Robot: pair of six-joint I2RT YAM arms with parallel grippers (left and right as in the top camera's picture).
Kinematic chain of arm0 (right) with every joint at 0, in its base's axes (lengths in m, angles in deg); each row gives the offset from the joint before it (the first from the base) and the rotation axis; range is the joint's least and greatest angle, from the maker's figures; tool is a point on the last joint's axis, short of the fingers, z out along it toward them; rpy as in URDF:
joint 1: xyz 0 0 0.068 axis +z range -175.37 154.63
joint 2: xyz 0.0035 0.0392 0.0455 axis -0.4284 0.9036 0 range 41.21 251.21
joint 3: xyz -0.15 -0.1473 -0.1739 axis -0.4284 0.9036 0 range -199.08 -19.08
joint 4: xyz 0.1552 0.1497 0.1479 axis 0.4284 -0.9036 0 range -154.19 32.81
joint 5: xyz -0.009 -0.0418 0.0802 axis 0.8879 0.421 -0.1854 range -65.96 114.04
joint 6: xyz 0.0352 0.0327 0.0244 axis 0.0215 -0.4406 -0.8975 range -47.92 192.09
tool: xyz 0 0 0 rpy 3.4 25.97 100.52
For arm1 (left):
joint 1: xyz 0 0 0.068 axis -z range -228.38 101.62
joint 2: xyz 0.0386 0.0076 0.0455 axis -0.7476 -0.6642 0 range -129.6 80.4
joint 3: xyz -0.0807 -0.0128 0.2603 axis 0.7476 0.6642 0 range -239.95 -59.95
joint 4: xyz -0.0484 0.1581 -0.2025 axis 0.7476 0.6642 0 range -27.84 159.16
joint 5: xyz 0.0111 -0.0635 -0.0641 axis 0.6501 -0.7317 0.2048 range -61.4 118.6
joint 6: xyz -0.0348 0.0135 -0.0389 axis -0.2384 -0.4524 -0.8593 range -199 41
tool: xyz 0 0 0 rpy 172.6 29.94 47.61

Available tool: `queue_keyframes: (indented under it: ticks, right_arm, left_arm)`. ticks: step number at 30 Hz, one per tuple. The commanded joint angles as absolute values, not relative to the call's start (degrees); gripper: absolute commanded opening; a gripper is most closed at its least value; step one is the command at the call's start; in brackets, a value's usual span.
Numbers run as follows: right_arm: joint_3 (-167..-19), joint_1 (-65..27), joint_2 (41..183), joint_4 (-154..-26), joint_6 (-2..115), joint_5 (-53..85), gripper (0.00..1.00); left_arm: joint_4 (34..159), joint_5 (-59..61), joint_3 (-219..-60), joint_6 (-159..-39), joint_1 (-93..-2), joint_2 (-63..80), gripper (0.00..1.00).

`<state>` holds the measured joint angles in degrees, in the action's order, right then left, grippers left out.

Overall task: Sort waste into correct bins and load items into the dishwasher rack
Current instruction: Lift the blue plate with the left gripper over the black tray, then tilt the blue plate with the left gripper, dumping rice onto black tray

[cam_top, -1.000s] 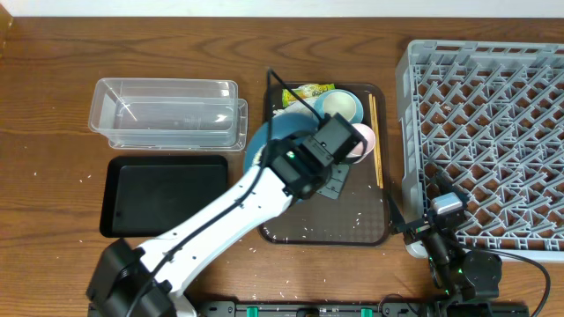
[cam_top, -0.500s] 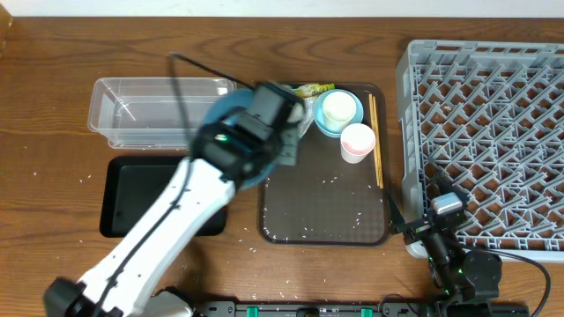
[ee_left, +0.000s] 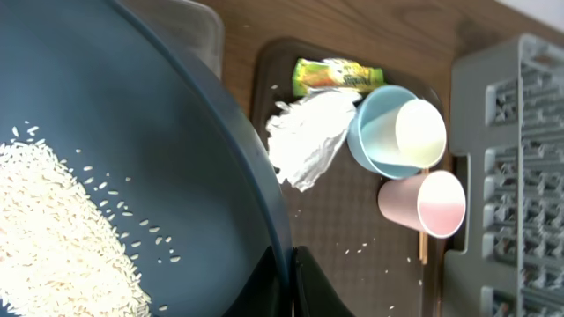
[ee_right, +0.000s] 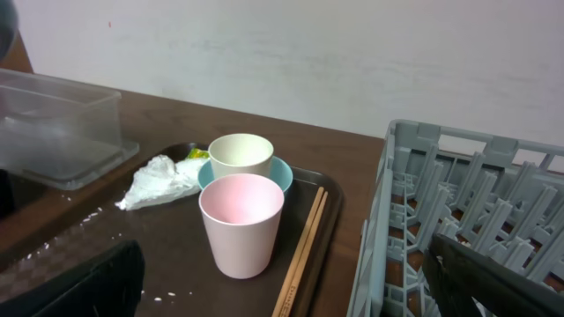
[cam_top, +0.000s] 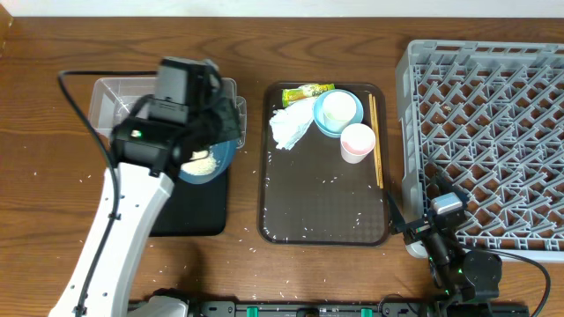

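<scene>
The left claw is clamped narrow on the rim of the large blue dish, left of centre in the overhead view. The dish sits over the line where the clear plastic tub meets the black tray below it. A heap of white rice lies inside the dish.

On the brown serving tray at centre, the crumpled napkin lies near the upper left corner. The yellow-green wrapper sits on the top edge above it. To the right of the napkin, the white cup stands in the light-blue bowl, with the pink cup upright just below. Wooden chopsticks lie along the tray's right side. Stray grains dot the tray and the table.

The grey rack fills the right side. The right claw gapes wide and empty at the rack's lower left corner.
</scene>
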<state>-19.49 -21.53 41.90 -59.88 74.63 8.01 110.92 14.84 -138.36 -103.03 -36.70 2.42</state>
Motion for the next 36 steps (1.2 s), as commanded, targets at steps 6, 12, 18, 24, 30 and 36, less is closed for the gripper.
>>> queue_keyframes:
  ticks: [6,12,18,24,30,36]
  right_arm:
    - [-19.4,-20.05,41.6,-60.13,74.5,8.16,0.99]
    - [-19.4,-20.05,41.6,-60.13,74.5,8.16,0.99]
    - [-19.4,-20.05,41.6,-60.13,74.5,8.16,0.99]
    - [-19.4,-20.05,41.6,-60.13,74.5,8.16,0.99]
    - [-19.4,-20.05,41.6,-60.13,74.5,8.16,0.99]
    - [-19.4,-20.05,41.6,-60.13,74.5,8.16,0.99]
  left_arm:
    - [114.17,2.04,-137.99,-102.9,-48.15,2.93,0.06]
    - [114.63,-4.65,-136.26,-102.88,-53.44,2.93,0.06]
    - [114.83,-15.14,-135.47,-101.09,-57.4,2.95,0.06]
    - [115.31,-22.38,-134.53,-100.5,-60.96,2.95,0.06]
    - [115.29,-28.28,-131.28,-98.58,-65.33,2.95,0.06]
    - [115.27,-33.2,-127.87,-95.65,-70.38,2.95,0.06]
